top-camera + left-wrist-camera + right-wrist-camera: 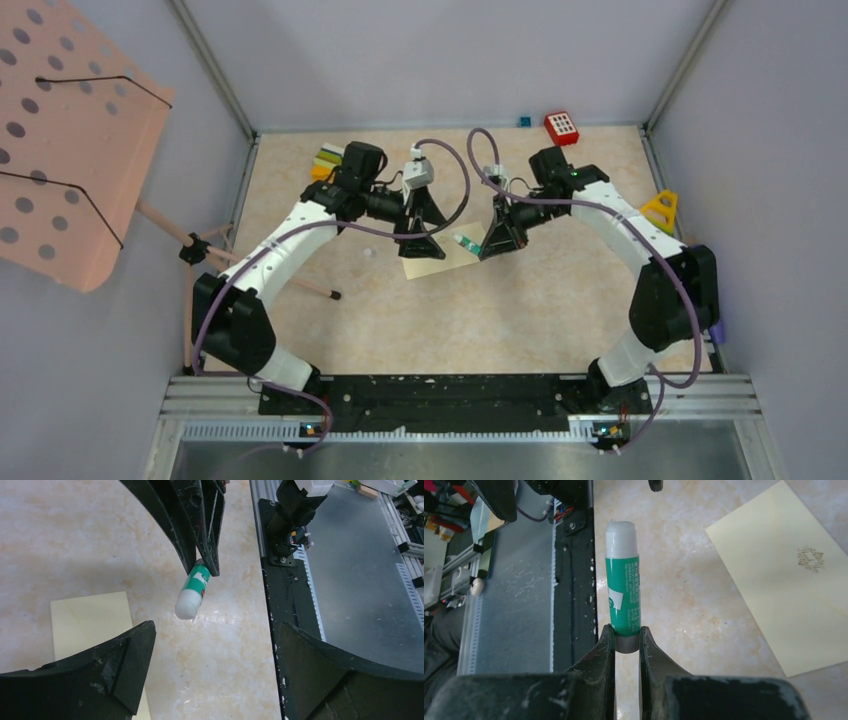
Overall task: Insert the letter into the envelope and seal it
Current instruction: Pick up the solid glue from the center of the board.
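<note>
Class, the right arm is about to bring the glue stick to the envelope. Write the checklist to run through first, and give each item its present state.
1. Grip: the right gripper is shut on the base of the glue stick: ok.
2. Glue end: the stick's white cap is still on: not ok.
3. Free arm: the left gripper is open and holds nothing: ok.
4. Target: the envelope lies flat on the table: ok.
5. The letter is inside the envelope: cannot tell.
6. The flap is open for gluing: cannot tell.
</note>
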`<state>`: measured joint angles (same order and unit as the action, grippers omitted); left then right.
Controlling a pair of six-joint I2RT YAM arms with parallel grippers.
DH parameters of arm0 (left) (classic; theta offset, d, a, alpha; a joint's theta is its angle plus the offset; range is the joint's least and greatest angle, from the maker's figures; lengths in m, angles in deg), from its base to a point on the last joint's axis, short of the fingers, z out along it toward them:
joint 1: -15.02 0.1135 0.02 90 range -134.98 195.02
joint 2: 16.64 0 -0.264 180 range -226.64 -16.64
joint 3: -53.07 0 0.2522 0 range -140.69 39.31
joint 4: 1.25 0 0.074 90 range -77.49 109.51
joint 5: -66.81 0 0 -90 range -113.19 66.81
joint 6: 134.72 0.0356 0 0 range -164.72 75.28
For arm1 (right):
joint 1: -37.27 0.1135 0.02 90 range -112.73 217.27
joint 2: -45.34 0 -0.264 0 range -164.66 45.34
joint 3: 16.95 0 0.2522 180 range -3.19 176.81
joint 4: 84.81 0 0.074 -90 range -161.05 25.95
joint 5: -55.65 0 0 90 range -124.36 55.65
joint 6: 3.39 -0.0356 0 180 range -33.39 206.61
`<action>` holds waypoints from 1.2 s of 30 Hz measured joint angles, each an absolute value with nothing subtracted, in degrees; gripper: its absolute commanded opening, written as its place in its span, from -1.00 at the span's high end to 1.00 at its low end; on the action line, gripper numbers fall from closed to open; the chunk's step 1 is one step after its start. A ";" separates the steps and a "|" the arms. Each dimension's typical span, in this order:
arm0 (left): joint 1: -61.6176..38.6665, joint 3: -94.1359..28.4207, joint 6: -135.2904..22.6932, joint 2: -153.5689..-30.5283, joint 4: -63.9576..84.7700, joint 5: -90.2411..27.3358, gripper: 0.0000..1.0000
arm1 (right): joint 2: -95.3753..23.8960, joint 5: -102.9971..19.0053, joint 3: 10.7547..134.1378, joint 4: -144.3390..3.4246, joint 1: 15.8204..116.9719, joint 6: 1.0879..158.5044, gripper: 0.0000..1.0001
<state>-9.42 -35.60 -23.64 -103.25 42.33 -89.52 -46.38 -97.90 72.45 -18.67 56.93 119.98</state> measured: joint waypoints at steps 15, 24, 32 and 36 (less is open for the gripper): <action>-16.05 -35.60 -21.93 -107.23 43.12 -89.54 -0.93 | -51.04 -100.44 75.68 -9.12 60.16 128.26 1.00; -18.17 -36.37 -20.05 -109.09 44.78 -87.72 -0.14 | -51.61 -100.48 75.68 -7.50 60.40 129.48 1.00; -18.56 -36.78 -18.79 -109.44 45.52 -85.78 0.81 | -52.13 -101.14 75.77 -6.32 60.89 129.66 1.00; -18.60 -36.89 -18.48 -109.70 45.98 -85.47 1.00 | -52.74 -100.75 76.01 -6.21 60.89 129.70 0.76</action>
